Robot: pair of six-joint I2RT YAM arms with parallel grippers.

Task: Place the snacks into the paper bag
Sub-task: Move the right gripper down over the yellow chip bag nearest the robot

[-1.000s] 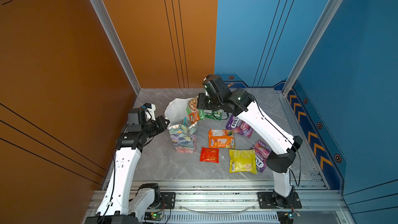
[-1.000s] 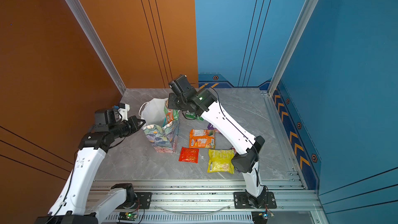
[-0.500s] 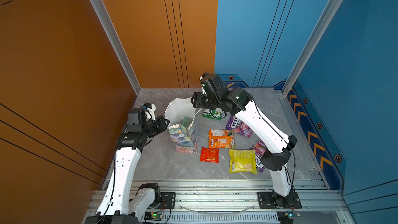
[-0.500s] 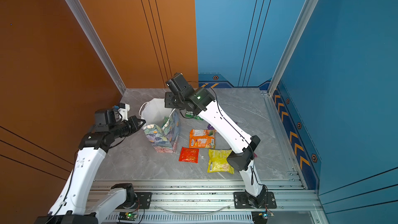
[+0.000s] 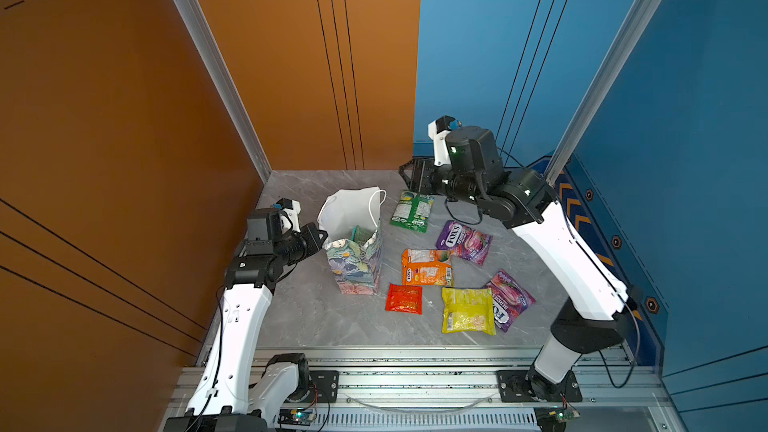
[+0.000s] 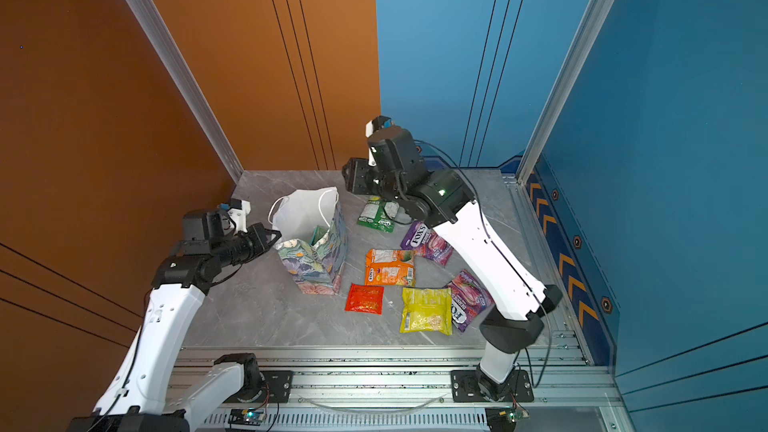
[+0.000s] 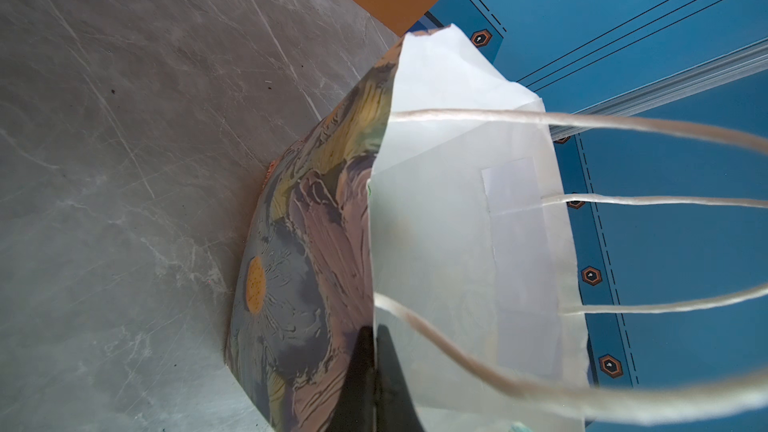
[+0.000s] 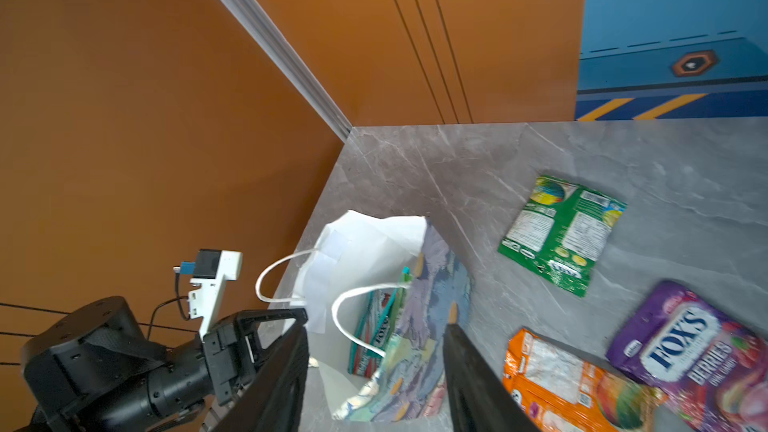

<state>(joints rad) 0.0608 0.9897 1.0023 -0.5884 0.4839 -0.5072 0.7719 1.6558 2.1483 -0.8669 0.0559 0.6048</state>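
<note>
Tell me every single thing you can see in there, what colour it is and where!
bag: one, flowery outside, white inside, standing left of the loose packets.
packets in the bag: teal and red-green show, count unclear.
green packet: one, green, far side, right of the bag.
purple packets: two, purple, one right of the orange one, one touching the yellow one.
orange packet: one, orange, middle.
red packet: one, red, small, near the bag's front corner.
yellow packet: one, yellow, front.
table: one, grey marble, under everything.
left gripper: one, black, shut on the bag's rim.
right gripper: one, black, open, empty, above the table's far side.
</note>
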